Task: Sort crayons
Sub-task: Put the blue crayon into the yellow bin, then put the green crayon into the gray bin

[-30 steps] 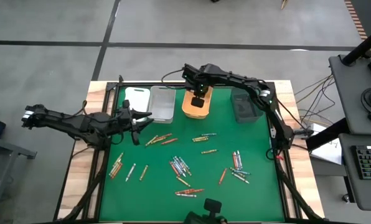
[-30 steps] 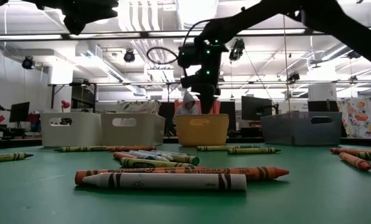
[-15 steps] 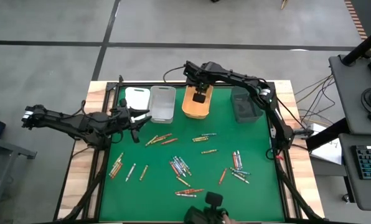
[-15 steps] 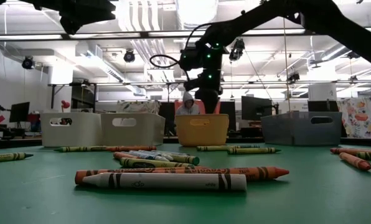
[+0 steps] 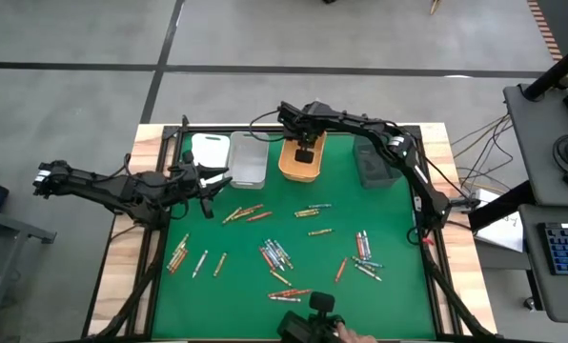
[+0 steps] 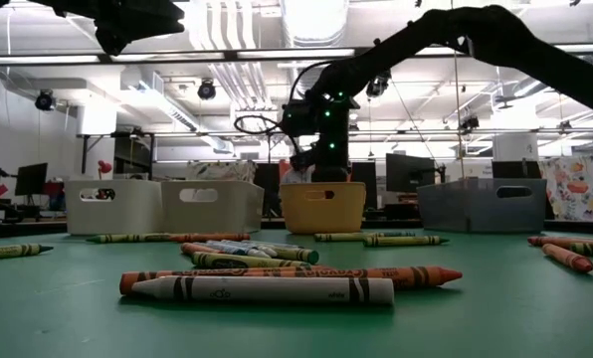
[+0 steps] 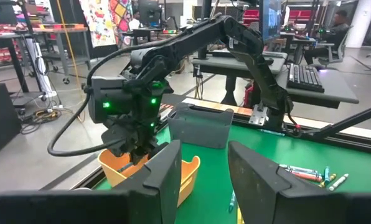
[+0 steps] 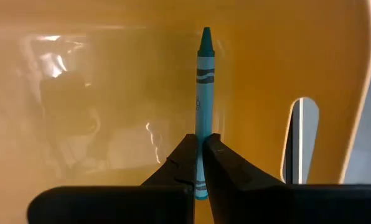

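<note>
Right arm stretches toward twelve o'clock, its dark two-finger tool (image 5: 305,154) pointed straight down with fingers pinched tight. Left arm reaches in from nine o'clock, its tool (image 5: 211,195) held level, fingers parted.

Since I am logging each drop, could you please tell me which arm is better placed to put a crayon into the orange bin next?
The right. Its tool is shut on a blue crayon directly over the orange bin. The left tool hangs open and empty over the table's left side.
</note>
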You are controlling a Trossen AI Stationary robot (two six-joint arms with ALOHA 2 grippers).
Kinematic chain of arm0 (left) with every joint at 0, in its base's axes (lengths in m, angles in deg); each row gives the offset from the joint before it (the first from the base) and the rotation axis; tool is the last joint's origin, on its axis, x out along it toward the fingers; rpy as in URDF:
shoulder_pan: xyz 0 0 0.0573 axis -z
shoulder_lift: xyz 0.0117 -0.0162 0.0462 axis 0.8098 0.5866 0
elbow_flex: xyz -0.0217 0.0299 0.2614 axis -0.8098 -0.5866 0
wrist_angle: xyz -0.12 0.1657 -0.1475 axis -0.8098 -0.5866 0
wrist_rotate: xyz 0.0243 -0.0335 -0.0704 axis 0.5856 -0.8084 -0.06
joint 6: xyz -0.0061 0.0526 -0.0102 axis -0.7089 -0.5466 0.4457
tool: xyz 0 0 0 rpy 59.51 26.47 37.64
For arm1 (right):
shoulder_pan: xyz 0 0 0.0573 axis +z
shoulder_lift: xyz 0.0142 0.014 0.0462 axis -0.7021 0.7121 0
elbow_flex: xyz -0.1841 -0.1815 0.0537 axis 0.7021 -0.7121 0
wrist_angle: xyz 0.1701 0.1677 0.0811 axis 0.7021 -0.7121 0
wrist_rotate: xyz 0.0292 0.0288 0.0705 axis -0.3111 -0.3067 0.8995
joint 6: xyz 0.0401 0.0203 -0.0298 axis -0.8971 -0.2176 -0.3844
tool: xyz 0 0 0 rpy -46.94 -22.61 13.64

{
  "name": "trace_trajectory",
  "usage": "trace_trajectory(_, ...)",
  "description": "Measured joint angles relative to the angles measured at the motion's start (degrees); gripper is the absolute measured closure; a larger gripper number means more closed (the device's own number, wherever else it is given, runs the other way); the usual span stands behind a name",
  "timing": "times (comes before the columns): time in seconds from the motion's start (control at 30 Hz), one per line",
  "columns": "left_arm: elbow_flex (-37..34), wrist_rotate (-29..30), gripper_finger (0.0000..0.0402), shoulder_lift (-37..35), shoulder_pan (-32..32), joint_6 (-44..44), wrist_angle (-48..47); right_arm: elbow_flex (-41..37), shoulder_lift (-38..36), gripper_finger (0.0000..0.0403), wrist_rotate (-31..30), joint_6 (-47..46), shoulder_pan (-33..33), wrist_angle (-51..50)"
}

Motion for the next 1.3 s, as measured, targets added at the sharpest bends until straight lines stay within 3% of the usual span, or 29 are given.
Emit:
trace_trajectory(0.27,0.0,0.0,0.0287,0.0,0.0,0.0,0.0,0.0,0.0,0.0386,1.4,0.3,0.0,0.2)
trace_trajectory(0.73,0.0,0.0,0.0287,0.2,0.0,0.5,0.1,0.9,0.0,0.0279,1.6,-0.2,0.0,-1.1)
trace_trajectory(1.03,0.0,-2.4,0.0287,1.4,0.1,6.7,0.2,3.6,-5.6,0.0282,2.4,-6.0,1.8,-7.5)
trace_trajectory(1.23,0.0,-7.9,0.0287,3.7,0.7,14.4,0.1,2.7,-12.5,0.0293,11.7,-8.3,5.0,-9.6)
trace_trajectory(1.3,0.0,-8.9,0.0287,4.5,1.4,17.2,-0.1,1.8,-15.2,0.0294,12.3,-8.6,6.8,-9.2)
